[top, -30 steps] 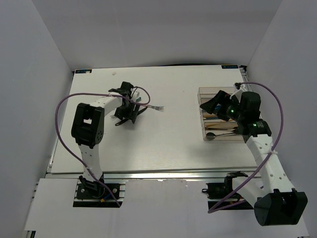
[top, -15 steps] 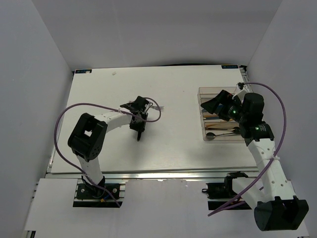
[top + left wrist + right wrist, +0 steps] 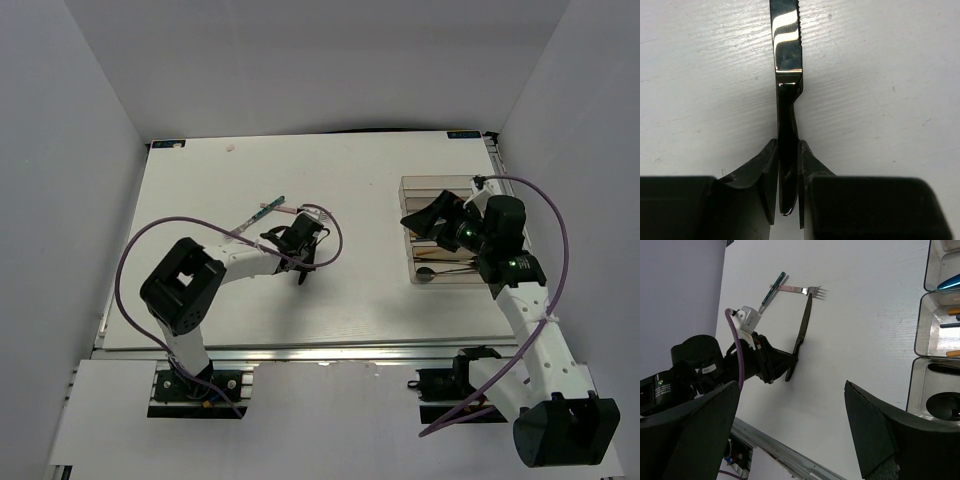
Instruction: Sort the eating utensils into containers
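Black knife (image 3: pixel 788 100) handle pinched in left gripper (image 3: pixel 788 187), blade toward 12. Tray (image 3: pixel 412 184) at 3 o'clock holds spoon (image 3: pixel 941 413), blue piece (image 3: pixel 950 282); right gripper (image 3: pixel 427 212) wide open.

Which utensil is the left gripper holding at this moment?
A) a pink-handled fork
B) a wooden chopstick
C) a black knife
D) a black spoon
C: in the left wrist view the left gripper is shut on the handle of the black knife, and the knife's serrated blade extends away from the fingers.
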You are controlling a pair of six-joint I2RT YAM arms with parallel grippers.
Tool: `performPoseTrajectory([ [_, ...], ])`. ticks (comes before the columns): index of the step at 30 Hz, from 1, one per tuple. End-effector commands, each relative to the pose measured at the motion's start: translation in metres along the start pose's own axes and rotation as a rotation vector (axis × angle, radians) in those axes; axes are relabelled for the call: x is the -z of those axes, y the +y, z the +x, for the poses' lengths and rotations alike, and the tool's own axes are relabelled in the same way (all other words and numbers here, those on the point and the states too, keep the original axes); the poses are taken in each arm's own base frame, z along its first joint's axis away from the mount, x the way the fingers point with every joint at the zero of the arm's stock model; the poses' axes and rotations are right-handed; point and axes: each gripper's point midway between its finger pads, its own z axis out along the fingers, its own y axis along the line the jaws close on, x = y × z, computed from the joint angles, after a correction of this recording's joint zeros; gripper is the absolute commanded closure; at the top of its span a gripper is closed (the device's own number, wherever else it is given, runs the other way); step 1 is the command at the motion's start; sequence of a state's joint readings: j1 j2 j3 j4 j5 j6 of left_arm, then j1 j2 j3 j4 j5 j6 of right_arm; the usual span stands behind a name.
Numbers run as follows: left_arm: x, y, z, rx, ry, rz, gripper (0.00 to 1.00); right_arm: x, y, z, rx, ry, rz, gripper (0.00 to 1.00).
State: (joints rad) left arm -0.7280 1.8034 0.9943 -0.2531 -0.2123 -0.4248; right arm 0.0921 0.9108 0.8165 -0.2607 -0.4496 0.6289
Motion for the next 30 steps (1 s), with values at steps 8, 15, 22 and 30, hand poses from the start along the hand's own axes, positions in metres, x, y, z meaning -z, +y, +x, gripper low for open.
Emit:
performPoseTrajectory([
  [8,0.018,0.018,0.114,0.010,0.360,-0.108,1.00,-0.021,-0.019,0.024,-0.009,0.068,-0.030,0.12],
  [15,0.020,0.027,0.141,-0.108,0.494,-0.218,0.74,-0.020,-0.019,0.024,-0.001,0.064,-0.029,0.12],
  [22,0.020,0.024,0.162,-0.166,0.550,-0.239,0.48,-0.017,-0.019,0.024,0.016,0.062,-0.023,0.12],
  [30,0.024,0.027,0.176,-0.176,0.594,-0.240,0.55,-0.015,-0.017,0.022,0.027,0.052,-0.025,0.12],
])
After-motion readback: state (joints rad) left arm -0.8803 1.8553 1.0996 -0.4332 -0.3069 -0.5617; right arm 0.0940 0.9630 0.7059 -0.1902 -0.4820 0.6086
